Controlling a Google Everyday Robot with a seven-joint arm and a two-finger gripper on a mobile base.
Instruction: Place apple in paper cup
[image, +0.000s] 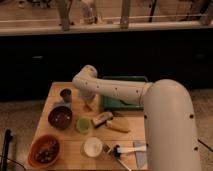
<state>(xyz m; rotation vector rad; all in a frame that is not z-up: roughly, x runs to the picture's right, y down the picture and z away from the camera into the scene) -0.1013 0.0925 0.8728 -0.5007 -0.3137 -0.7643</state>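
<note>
Camera view, centre of frame: our pincer (89, 102) hangs down right at the apple (88, 107) on the worktop (70, 145), just above the green cup (83, 125). We cannot tell whether it grips. The paper cup (92, 146) stands apart, lower in the frame.

Gripper (90, 101) low over the apple (88, 107), between the grey metal cup (65, 94) and the green tray (123, 79). Paper cup (92, 146) stands near the front edge of the table (70, 139), with the green cup (83, 125) just behind it.
</note>
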